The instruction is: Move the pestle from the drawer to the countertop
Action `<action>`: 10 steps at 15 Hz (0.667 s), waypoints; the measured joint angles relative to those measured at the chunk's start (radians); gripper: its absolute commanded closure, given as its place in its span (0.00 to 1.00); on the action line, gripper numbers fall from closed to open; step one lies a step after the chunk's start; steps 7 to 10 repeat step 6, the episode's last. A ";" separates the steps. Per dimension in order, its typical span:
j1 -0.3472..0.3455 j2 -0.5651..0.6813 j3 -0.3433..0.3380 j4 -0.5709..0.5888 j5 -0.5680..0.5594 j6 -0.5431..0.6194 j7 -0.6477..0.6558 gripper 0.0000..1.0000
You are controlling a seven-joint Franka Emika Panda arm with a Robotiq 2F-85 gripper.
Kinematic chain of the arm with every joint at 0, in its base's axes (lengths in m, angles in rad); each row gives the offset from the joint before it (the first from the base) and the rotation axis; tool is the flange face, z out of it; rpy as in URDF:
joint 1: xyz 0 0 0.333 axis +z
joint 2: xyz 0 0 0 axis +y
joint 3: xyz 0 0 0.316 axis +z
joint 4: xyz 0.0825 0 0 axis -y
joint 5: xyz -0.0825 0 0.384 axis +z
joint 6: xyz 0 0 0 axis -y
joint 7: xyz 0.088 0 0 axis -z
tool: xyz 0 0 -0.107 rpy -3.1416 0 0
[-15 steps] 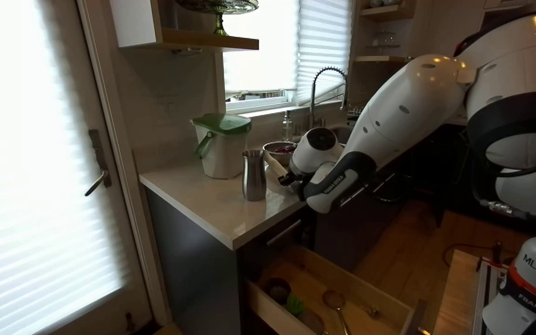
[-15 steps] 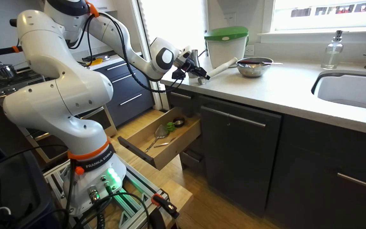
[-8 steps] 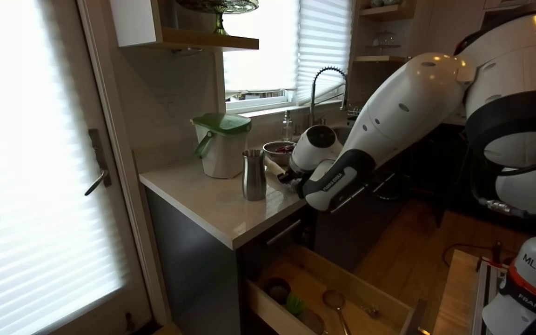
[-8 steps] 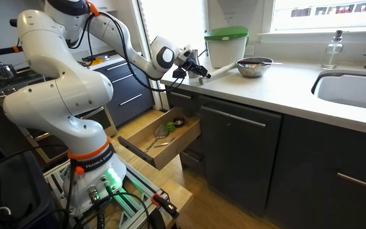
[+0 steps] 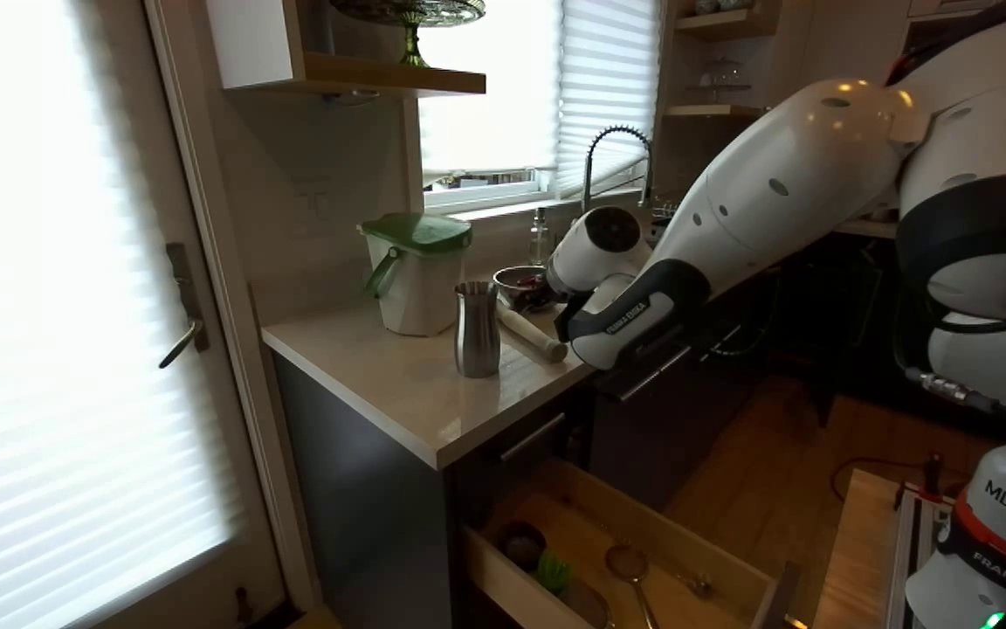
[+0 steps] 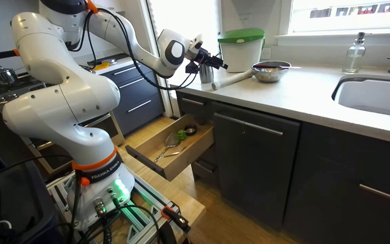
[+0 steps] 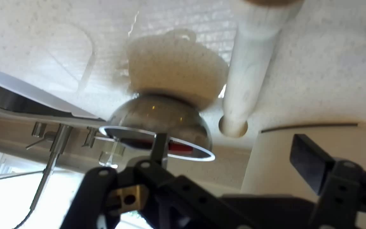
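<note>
The pale tan pestle (image 6: 233, 80) lies flat on the cream countertop (image 6: 303, 89), between the steel bowl and the green-lidded bin. In the wrist view the pestle (image 7: 249, 73) runs lengthwise away from the camera, its far end beside the bowl. My gripper (image 7: 233, 156) stands open, fingers wide apart, with nothing between them. In an exterior view the gripper (image 6: 224, 65) hovers above the pestle, clear of it. Below the counter, the drawer (image 6: 191, 156) is pulled out and holds a strainer, a small dark bowl, something green and slim utensils.
A steel cup (image 5: 477, 334) stands near the counter's corner, close to the pestle. The white bin (image 6: 241, 52) with a green lid is behind. The steel bowl (image 6: 271, 75) holds dark red-handled utensils. Further along are a soap bottle (image 6: 354, 56) and the sink (image 6: 372, 91).
My gripper has opened and let go of the pestle, then risen away from it. The pestle's raised far end has dropped, and the rod now rests flat on the countertop.
</note>
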 measured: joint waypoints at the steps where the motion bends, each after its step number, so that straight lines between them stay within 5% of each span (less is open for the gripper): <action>1: 0.048 -0.002 -0.053 -0.012 0.008 0.009 0.000 0.00; 6: 0.369 -0.062 -0.399 -0.156 0.078 0.030 0.010 0.00; 10: 0.369 -0.062 -0.399 -0.156 0.078 0.030 0.010 0.00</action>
